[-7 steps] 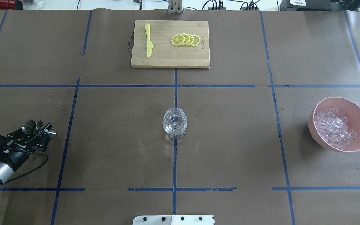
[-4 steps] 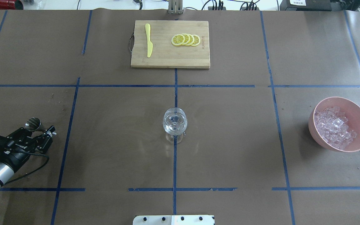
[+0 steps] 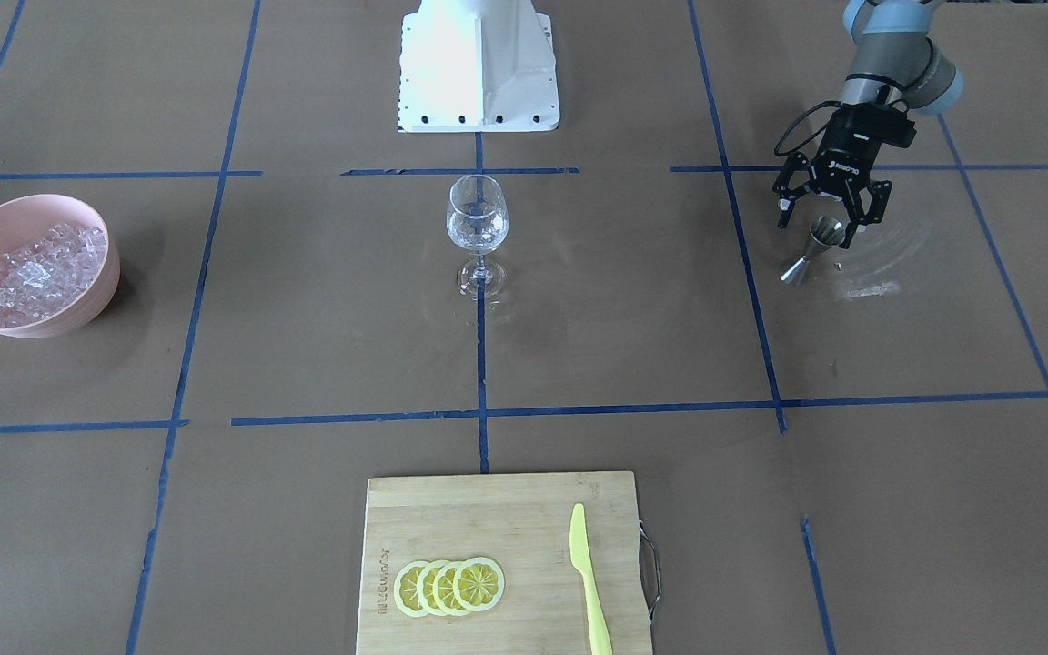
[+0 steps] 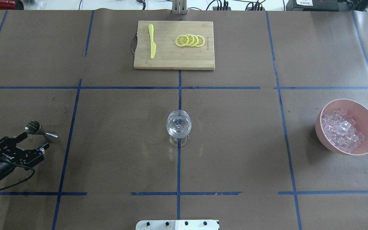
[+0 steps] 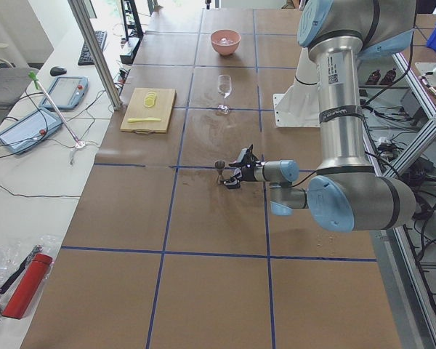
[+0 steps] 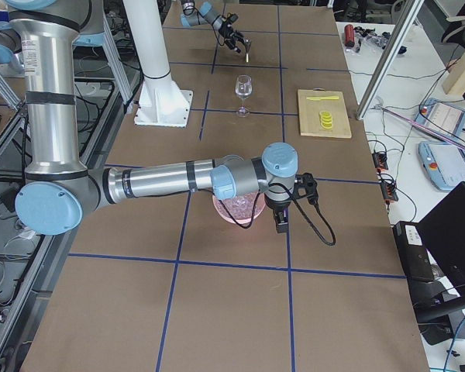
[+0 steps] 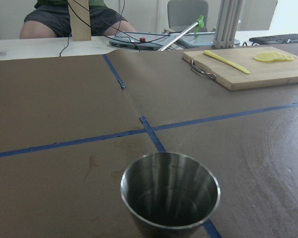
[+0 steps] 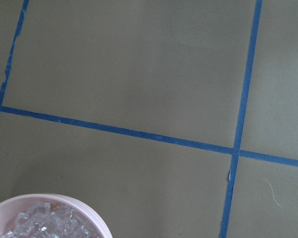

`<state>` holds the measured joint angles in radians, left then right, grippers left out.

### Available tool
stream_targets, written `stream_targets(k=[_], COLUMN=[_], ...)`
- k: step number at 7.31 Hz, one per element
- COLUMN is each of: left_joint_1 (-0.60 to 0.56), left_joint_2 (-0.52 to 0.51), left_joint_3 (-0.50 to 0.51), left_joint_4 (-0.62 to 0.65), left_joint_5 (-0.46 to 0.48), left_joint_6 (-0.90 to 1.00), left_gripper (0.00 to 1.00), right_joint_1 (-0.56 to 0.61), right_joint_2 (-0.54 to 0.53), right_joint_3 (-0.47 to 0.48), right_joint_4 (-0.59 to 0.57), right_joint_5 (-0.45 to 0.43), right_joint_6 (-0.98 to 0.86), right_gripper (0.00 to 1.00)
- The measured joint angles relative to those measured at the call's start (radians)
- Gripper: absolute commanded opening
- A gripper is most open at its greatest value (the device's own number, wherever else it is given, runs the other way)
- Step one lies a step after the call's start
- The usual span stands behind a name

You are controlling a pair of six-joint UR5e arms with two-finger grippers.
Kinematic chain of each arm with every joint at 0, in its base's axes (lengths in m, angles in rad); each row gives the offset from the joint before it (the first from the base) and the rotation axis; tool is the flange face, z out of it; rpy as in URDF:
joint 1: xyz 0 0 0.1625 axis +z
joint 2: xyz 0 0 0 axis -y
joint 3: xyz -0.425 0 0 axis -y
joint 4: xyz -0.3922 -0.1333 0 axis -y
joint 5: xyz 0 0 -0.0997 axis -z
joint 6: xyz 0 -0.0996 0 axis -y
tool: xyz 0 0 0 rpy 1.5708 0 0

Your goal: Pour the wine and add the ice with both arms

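My left gripper (image 4: pixel 35 141) is open and empty, just short of a small steel jigger (image 4: pixel 39 129) that stands on the table at the left. The jigger's open cup fills the bottom of the left wrist view (image 7: pixel 170 193). In the front view the left gripper (image 3: pixel 820 227) hangs just behind the jigger (image 3: pixel 811 251). A clear wine glass (image 4: pixel 178 125) stands at the table's centre. The ice (image 4: pixel 342 130) lies heaped in a pink bowl (image 4: pixel 351 103) at the right. My right gripper (image 6: pixel 280 223) shows only in the right side view, beside the bowl; I cannot tell whether it is open or shut.
A wooden cutting board (image 4: pixel 171 60) at the far middle carries lemon slices (image 4: pixel 189 41) and a yellow knife (image 4: pixel 152 41). The white pedestal (image 3: pixel 478 68) stands at the robot's edge. The right wrist view shows the bowl's rim (image 8: pixel 77 201) and ice (image 8: pixel 44 225) at its lower left.
My left gripper was around the jigger, then opened and drew back towards the robot. The jigger now stands free on the table.
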<state>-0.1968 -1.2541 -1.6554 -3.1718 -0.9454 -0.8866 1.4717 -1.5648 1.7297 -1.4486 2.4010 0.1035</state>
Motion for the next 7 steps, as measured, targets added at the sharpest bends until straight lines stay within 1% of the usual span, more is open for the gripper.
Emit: stream_targets(k=[2,3,4,5,6,7], left_joint_1=[-0.003,-0.007,-0.018,-0.045,-0.094,-0.160], left_joint_2=[0.060,0.115,0.178,0.222,0.243,0.251], left_joint_3=[-0.035,-0.056,-0.080,-0.089,-0.083,-0.065], left_joint_4=[0.003,0.004,0.004,0.002,0.001,0.001], left_joint_5=[-0.112,-0.153,-0.181,-0.196,-0.222,-0.282], left_joint_6=[0.004,0.014,0.041,0.078,0.134,0.200], left_gripper=[1.00,1.00,1.00,1.00,1.00,1.00], right_joint_1=[-0.006,-0.027,-0.071,-0.136,-0.213,-0.299], right_joint_2=[0.001,0.002,0.002,-0.005,-0.031,-0.072], right_joint_3=[0.012,0.016,0.017,0.017,0.017,0.017], right_joint_4=[0.001,0.018,0.073,0.174,0.326,0.491], right_joint_5=[0.002,0.002,0.000,-0.010,-0.041,-0.096], right_joint_6=[0.000,0.004,0.061,0.195,0.356,0.538], right_gripper=[1.00,1.00,1.00,1.00,1.00,1.00])
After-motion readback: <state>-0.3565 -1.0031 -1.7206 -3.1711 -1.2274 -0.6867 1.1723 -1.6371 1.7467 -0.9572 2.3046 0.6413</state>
